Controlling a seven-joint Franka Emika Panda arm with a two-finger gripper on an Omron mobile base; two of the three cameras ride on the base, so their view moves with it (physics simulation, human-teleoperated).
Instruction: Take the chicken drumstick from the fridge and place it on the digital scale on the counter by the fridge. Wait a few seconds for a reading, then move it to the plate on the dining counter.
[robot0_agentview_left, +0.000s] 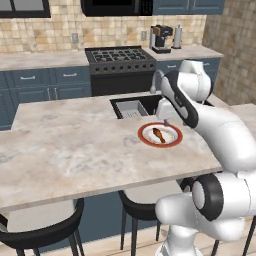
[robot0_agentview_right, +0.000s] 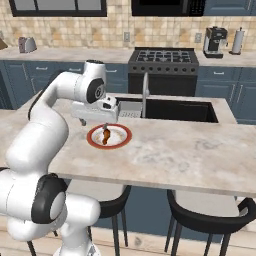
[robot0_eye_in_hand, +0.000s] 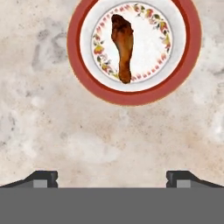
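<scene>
Black stools (robot0_agentview_left: 45, 227) stand tucked under the near edge of the dining counter worktop (robot0_agentview_left: 75, 155). In front of them the white arm rises and bends over the beige marbled surface.

Gripper (robot0_agentview_right: 95, 121): seen from the right base view it hangs just above the worktop at the left edge of the plate (robot0_agentview_right: 122, 141). In the hand view the two dark fingertips (robot0_eye_in_hand: 43, 178) sit far apart at opposite sides of the lower edge, with bare marble between them. Jaws wide apart, clamped on nothing.

Chicken drumstick (robot0_eye_in_hand: 123, 46): lies flat on the plate (robot0_eye_in_hand: 131, 94), inside the patterned inner ring, not touching the red-orange rim. In the hand view the thick meaty end is at the top and the thin bone end toward the fingertips. No contact with the gripper; a strip of bare worktop separates the plate from the fingertips. The left base view shows the same drumstick (robot0_agentview_left: 158, 134) resting near the plate's centre.

Plate (robot0_agentview_left: 144, 136) sits on the worktop just in front of the sink (robot0_agentview_left: 135, 107), near the faucet (robot0_agentview_right: 145, 92).

Background: stove (robot0_agentview_left: 120, 59) against the tiled wall, coffee machine (robot0_agentview_left: 161, 38) on the rear counter beside it.
</scene>
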